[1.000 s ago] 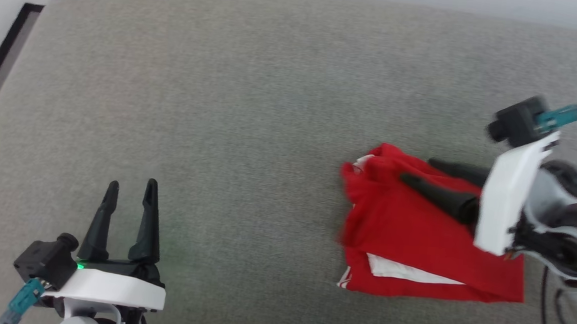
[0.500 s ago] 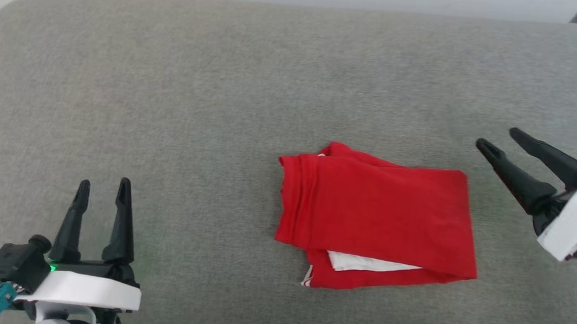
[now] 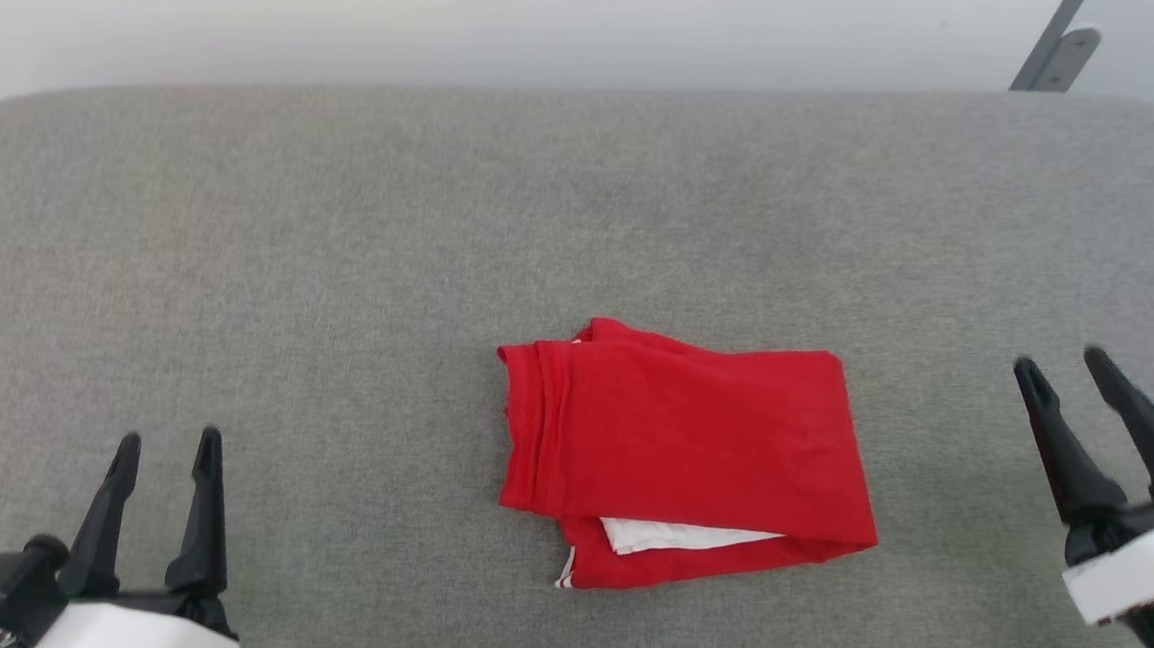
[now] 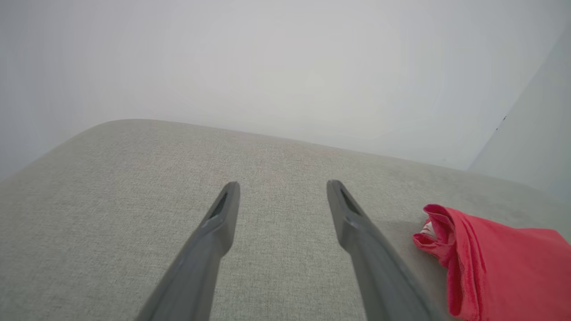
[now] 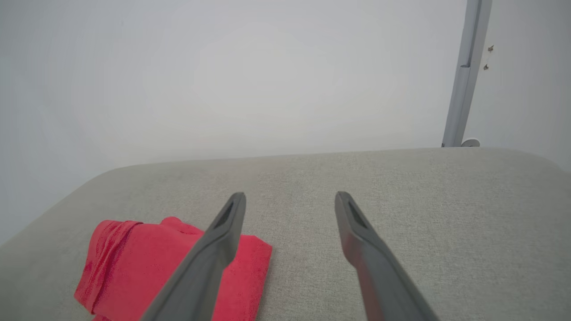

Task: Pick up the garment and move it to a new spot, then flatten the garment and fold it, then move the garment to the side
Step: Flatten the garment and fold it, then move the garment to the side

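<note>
The folded garment (image 3: 689, 451) is laid on the grey cushion (image 3: 341, 249), between the claws, with its long axis running left to right. The right claw (image 3: 1061, 363), open and empty, is positioned nearer. The left claw (image 3: 170, 439), likewise open, is well apart.

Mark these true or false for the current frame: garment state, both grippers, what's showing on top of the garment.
1. The garment lies folded on the grey surface. True.
2. The left gripper and the right gripper are both open and hold nothing. True.
3. Black chest lettering faces up on the garment. False: the top layer is plain red cloth, with no lettering in sight.
4. The left gripper touches the garment. False: it stands well apart from it, off to its left.
5. A white strip peeks out between the red layers at the garment's near edge. True.
</note>
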Controlling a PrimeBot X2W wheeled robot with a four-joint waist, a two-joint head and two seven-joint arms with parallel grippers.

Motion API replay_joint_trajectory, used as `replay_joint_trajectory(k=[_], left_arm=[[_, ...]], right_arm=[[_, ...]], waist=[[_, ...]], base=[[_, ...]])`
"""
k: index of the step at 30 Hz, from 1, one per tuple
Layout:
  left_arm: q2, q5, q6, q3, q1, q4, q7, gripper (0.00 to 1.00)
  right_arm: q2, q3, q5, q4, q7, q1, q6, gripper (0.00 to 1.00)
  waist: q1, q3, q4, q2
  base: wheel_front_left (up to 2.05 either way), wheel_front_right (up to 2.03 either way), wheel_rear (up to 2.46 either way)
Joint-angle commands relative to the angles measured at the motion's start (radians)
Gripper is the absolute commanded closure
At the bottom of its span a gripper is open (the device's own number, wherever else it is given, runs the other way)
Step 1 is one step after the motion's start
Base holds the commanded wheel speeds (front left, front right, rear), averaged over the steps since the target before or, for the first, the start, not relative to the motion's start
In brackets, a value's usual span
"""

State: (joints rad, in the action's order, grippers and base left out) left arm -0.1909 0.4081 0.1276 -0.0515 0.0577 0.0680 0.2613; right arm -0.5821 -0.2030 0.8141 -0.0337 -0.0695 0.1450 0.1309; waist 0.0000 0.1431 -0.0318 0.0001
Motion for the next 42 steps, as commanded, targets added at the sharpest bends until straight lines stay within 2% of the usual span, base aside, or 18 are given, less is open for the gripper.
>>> replay_joint_trajectory(k=[1,7,13,29,42], left_arm=[[-0.006,0.001,0.003,-0.006,0.018,0.004,0.005,0.00],[-0.008,0.007,0.003,-0.016,0.067,0.019,0.005,0.00],[0.002,0.005,0.003,-0.026,0.105,0.042,0.005,0.00],[0.025,0.003,0.003,-0.006,0.123,0.056,0.005,0.00],[0.040,-0.015,0.003,0.005,0.101,0.060,0.005,0.00]], right_arm=[[0.007,-0.001,-0.013,-0.027,-0.044,-0.021,0.000,0.00],[0.031,-0.021,-0.039,-0.152,-0.169,-0.070,0.000,0.00],[0.057,-0.025,-0.055,-0.217,-0.195,-0.098,0.000,0.00],[0.160,0.069,-0.120,-0.175,-0.195,-0.184,0.000,0.00],[0.162,0.042,-0.136,-0.167,-0.195,-0.177,0.000,0.00]], waist=[[0.0000,-0.024,-0.014,-0.0001],[0.0000,-0.070,-0.018,-0.0001],[0.0000,-0.109,-0.007,-0.0001],[0.0000,-0.145,0.053,-0.0001],[0.0000,-0.145,0.068,-0.0001]], base=[[0.00,0.00,0.00],[0.00,0.00,0.00],[0.00,0.00,0.00],[0.00,0.00,0.00],[0.00,0.00,0.00]])
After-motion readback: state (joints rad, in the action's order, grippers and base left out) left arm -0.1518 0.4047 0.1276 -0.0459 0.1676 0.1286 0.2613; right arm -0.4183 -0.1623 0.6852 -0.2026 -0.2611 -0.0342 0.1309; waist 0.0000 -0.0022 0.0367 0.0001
